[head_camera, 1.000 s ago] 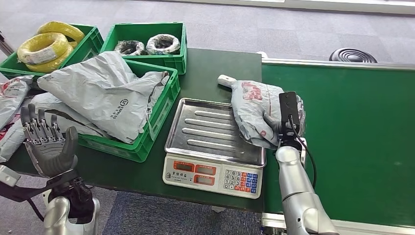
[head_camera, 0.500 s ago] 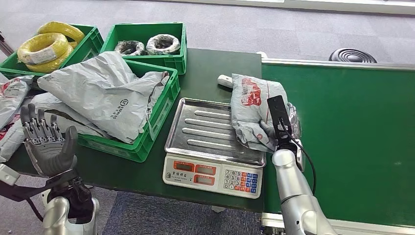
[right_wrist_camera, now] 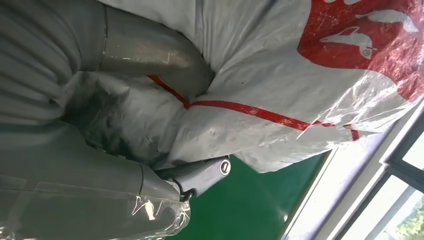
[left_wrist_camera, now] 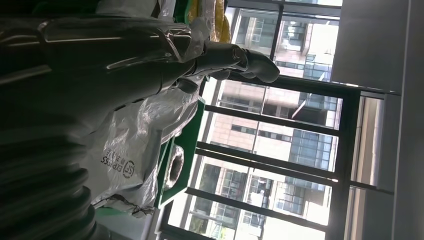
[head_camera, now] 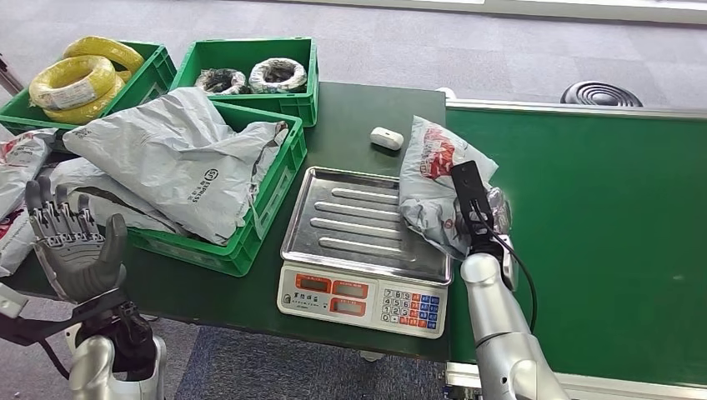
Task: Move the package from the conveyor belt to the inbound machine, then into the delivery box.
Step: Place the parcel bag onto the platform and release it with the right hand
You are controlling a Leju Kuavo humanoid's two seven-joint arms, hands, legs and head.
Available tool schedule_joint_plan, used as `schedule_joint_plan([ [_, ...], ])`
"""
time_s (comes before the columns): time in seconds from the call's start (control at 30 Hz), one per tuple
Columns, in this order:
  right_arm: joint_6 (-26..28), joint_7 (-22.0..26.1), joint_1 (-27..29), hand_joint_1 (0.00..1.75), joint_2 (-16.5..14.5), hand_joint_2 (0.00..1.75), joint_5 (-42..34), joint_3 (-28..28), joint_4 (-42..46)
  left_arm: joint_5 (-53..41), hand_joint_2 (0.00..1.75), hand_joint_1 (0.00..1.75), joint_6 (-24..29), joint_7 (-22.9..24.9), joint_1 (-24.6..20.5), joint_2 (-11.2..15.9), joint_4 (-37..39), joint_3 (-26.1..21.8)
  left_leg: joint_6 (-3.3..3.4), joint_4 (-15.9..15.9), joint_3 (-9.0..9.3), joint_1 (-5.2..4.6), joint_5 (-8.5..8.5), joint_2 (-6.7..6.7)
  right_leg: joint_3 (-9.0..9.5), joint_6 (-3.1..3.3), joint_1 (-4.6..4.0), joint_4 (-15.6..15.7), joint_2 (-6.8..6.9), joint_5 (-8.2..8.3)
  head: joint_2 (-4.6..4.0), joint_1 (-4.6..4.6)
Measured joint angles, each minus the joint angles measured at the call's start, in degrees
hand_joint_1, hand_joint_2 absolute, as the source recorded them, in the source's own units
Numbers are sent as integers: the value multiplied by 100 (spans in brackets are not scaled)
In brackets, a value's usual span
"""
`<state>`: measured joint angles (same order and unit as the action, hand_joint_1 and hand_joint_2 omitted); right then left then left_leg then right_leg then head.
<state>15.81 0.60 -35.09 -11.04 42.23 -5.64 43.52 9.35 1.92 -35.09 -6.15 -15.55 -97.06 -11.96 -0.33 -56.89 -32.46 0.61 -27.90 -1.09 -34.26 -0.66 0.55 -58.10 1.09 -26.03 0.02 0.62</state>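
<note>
My right hand (head_camera: 477, 218) grips a grey package with red print (head_camera: 432, 173) and holds it tilted up, above the right edge of the scale's steel tray (head_camera: 350, 218), beside the green conveyor belt (head_camera: 584, 233). In the right wrist view the thumb (right_wrist_camera: 150, 52) presses into the package (right_wrist_camera: 280, 75), with other fingers (right_wrist_camera: 200, 177) under it. The green crate (head_camera: 265, 208) left of the scale holds several grey packages (head_camera: 175, 154). My left hand (head_camera: 73, 246) is raised at the lower left, fingers spread and holding nothing; its fingers (left_wrist_camera: 235, 57) show in front of a grey package (left_wrist_camera: 127, 155).
A small white device (head_camera: 386, 137) lies on the dark green table behind the scale. Two green crates at the back hold yellow cable coils (head_camera: 75, 79) and grey coils (head_camera: 277, 75). More grey packages (head_camera: 21, 158) lie at the far left.
My right hand has tilted the package toward the scale's right edge, fully uncovering the white device. The left hand drifted slightly left.
</note>
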Motion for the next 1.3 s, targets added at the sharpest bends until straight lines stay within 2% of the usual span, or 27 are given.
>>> schedule_joint_plan([
  [0.13, 56, 15, 10, 171, -14, 175, 42, -14, 95, -2, 175, 0, 0, 1, -1, -16, -1, -32, 0, 0, 0, 0, 0, 1, -1, 0, 0, 0, 0, 0, 0, -1],
  [0.23, 320, 112, 35, 172, -16, 175, 209, -14, 189, -6, 175, 0, -2, -2, 0, -36, -2, -53, 0, 0, -2, 0, 0, 2, -1, 0, 0, 0, 1, 0, 0, -1],
  [0.37, 859, 250, 88, 172, -19, 175, 768, -1, 475, -10, 175, 0, -24, -16, 11, -59, -5, -56, 0, 0, -6, 0, 0, 2, -1, 0, 0, 0, 2, 0, 0, 0],
  [0.43, 928, 262, 70, 173, -15, 175, 1124, 39, 636, -10, 175, 0, -48, -40, 13, -75, -5, -52, 0, 0, -7, -1, 0, -1, -3, 0, 1, 0, 0, 0, 0, -1],
  [0.67, 765, 170, -554, 175, -10, 175, 2095, 361, 573, 4, 175, 0, -109, -120, -12, -91, 60, 34, 0, 0, -7, 0, 2, -3, -7, 1, 0, -1, -3, 1, 0, 1],
  [0.87, 676, 164, -1212, 175, -57, 175, 2360, 626, 32, 21, 175, 0, -132, -128, -99, -88, 198, 150, 0, 0, -8, 1, 3, 0, -6, 1, -1, -3, -2, 1, 0, -1],
  [1.1, 392, 891, -1570, 175, -286, 175, 2097, 832, -652, 27, 175, 0, -210, -128, -359, -80, 500, 368, 0, 0, -11, 1, 3, 0, -9, 1, -1, -2, -2, 1, 0, -1],
  [1.3, 321, 1129, -1570, 175, -494, 175, 1979, 932, -958, 26, 175, 0, -226, -126, -501, -76, 658, 488, 0, 0, -14, 1, 3, 0, -13, 1, -1, -3, -2, 1, 0, -1],
])
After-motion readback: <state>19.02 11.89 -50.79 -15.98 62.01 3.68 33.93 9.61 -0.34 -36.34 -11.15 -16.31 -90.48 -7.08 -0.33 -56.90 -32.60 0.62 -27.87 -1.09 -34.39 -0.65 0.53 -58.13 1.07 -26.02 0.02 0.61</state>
